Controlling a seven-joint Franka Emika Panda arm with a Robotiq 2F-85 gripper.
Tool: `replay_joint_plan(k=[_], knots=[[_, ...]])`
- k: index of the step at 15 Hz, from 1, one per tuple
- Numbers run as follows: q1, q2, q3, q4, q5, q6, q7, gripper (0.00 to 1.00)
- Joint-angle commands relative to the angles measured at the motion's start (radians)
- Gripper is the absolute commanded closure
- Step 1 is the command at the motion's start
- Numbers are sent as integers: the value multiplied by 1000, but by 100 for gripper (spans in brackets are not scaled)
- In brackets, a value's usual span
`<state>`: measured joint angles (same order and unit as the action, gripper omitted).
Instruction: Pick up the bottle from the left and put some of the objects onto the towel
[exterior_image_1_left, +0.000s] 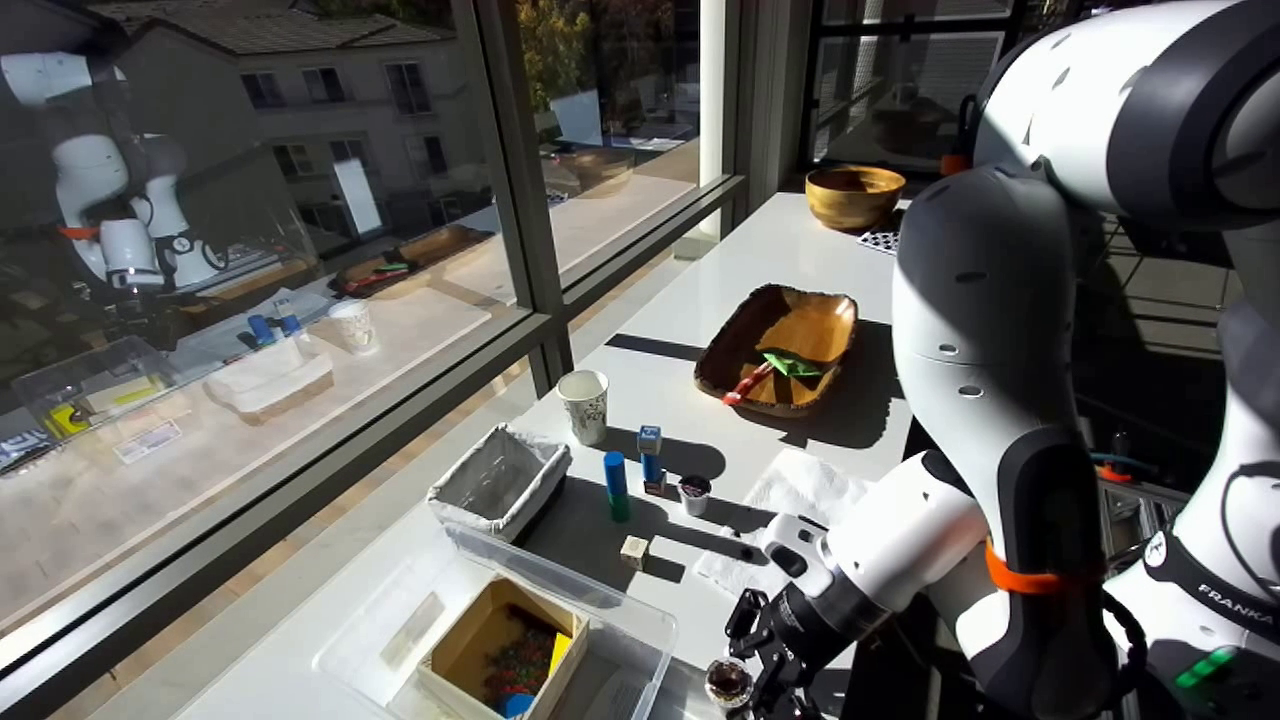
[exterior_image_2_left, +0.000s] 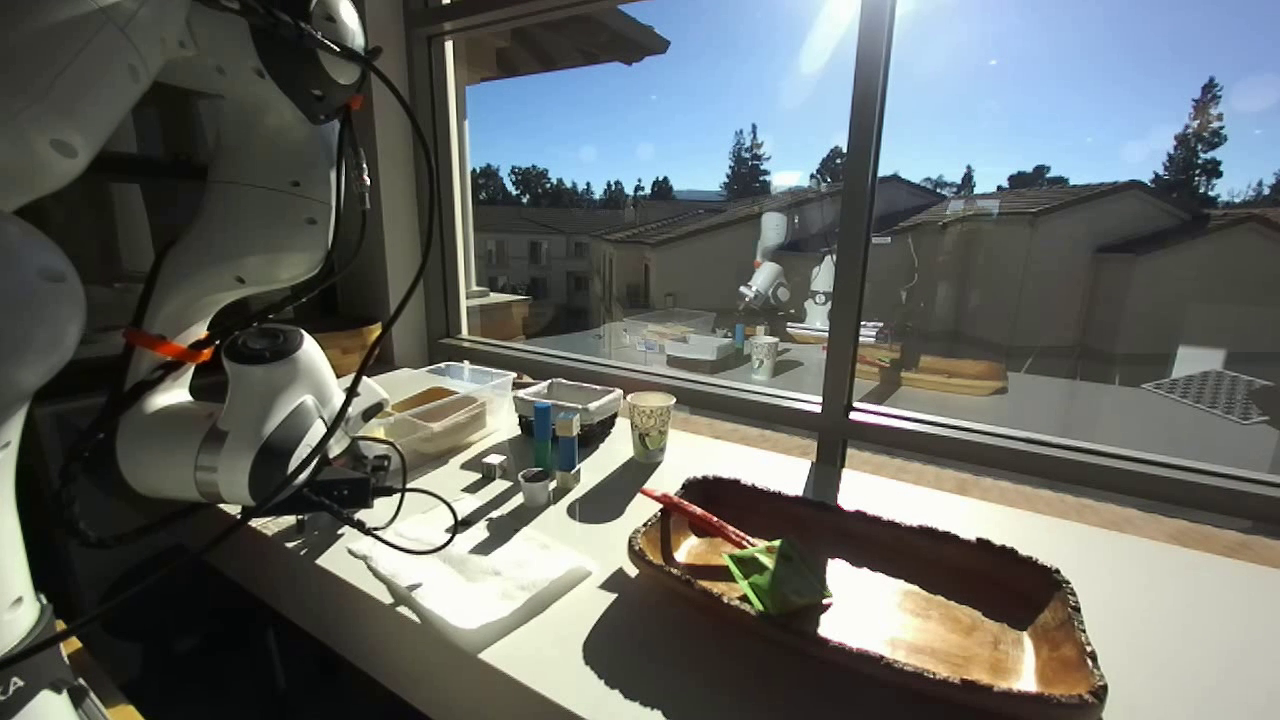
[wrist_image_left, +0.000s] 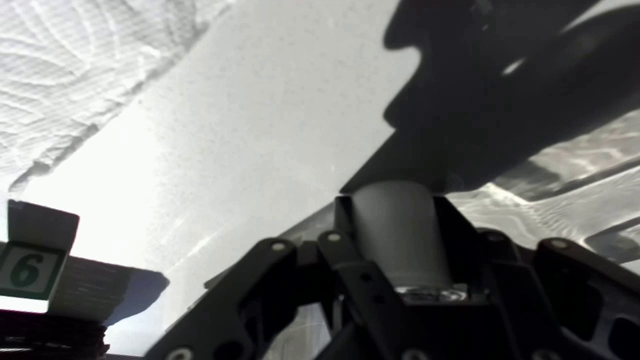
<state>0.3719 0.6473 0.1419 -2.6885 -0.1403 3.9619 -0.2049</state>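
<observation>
My gripper (exterior_image_1_left: 752, 655) is shut around a small grey cup-like container (wrist_image_left: 400, 235) with a shiny rim; in an exterior view its round end (exterior_image_1_left: 729, 683) looks dark brown. I cannot tell whether it touches the table. I cannot make out a bottle. The white towel (exterior_image_1_left: 805, 485) lies wrinkled, partly behind the arm; it also shows in an exterior view (exterior_image_2_left: 480, 575) and in the wrist view (wrist_image_left: 65, 75). Beyond it stand a white pod (exterior_image_1_left: 694, 495), a blue-green cylinder (exterior_image_1_left: 616, 487), a blue block stack (exterior_image_1_left: 651, 462) and a pale cube (exterior_image_1_left: 634, 552).
A clear plastic box (exterior_image_1_left: 600, 575) with a cream box (exterior_image_1_left: 575, 665) inside stands beside the gripper. Farther back are a lined basket (exterior_image_1_left: 545, 480), a paper cup (exterior_image_1_left: 585, 408), a wooden tray (exterior_image_2_left: 1075, 640) and a wooden bowl (exterior_image_1_left: 855, 198). A window runs along the counter.
</observation>
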Motion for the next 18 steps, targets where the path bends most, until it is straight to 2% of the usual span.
replay_joint_plan(k=[1,8,17,18], knots=[[11,19,6,6,36,23,-25,83],[18,17,1,-2,50,41,-37,85],[56,-130,-24,-108,136,14,-131,85],[65,-109,-30,-58,150,-24,-145,85]])
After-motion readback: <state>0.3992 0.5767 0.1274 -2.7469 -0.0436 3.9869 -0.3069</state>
